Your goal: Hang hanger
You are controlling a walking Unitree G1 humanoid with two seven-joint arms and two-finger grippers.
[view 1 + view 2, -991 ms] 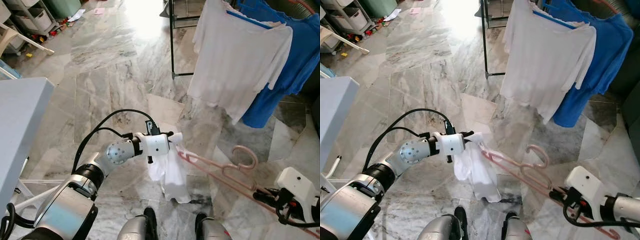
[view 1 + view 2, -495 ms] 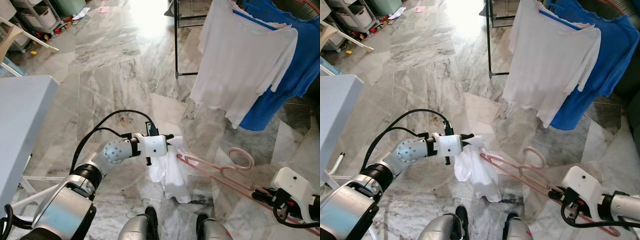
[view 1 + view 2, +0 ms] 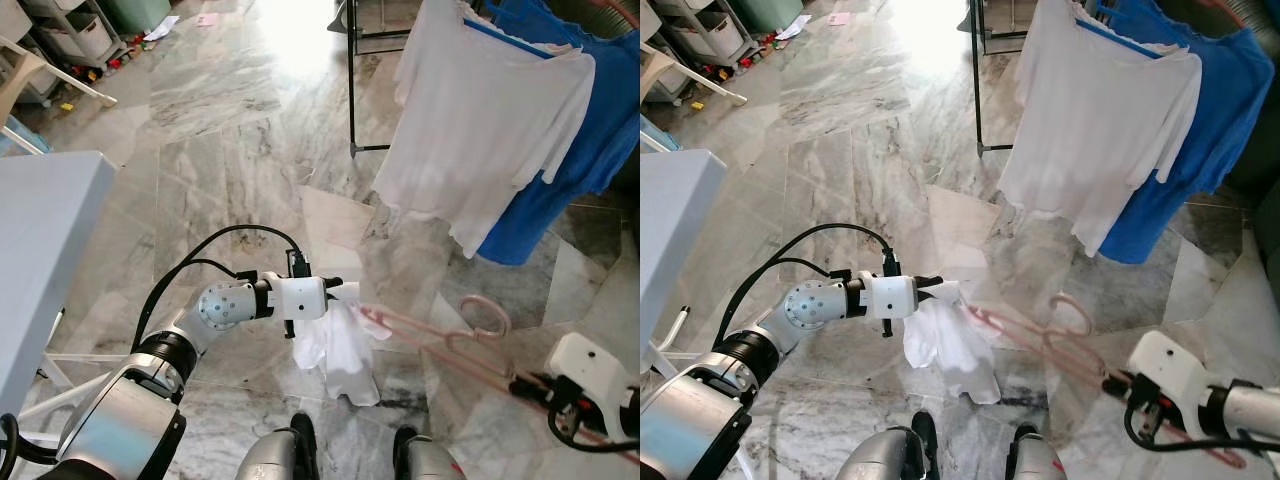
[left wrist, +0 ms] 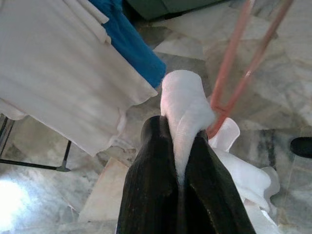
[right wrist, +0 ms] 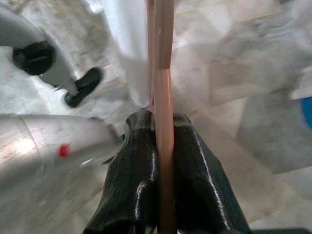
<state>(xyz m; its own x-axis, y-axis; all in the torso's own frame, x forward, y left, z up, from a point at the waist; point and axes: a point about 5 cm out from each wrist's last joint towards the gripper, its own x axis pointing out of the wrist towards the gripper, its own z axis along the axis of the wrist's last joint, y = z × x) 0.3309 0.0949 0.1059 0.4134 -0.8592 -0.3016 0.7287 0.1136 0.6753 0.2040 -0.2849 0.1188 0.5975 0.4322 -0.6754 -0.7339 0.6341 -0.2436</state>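
Blurry hanger, cropped edges

The pink hanger (image 3: 440, 340) smears out toward the lower right of the head views, and its far end runs off the frame. The blue shirt (image 3: 585, 140) is cut off at the upper right, and the right wrist view is mostly motion blur.

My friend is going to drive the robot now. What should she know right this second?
Left tool: shut on the white cloth, which hangs beside one end of the pink hanger.
Right tool: shut on the hanger near its middle.
The hanger is held low between the two arms, above the marble floor.
The rack with the white shirt and blue shirt stands ahead to the right.
Done: hanger and cloth gripped.
Left: lift it and hook it on the rack.
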